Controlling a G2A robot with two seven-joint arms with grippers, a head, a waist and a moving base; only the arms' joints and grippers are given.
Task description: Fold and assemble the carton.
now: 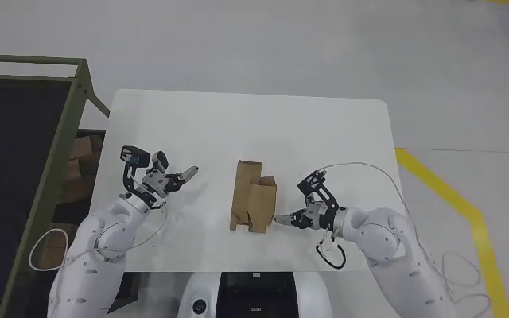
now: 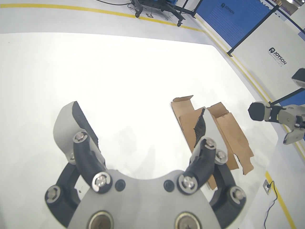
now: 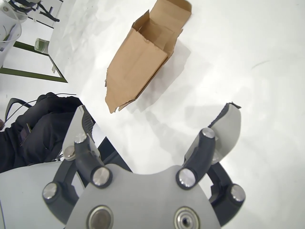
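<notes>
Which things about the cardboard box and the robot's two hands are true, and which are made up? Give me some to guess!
1. The carton lies on the white table, between the two grippers. True.
2. The left gripper is holding the carton. False: it is open, holds nothing and is off to one side of the carton.
3. The right gripper is open. True.
4. The carton is closed up all round. False: one end gapes open, with its flaps sticking out.
</notes>
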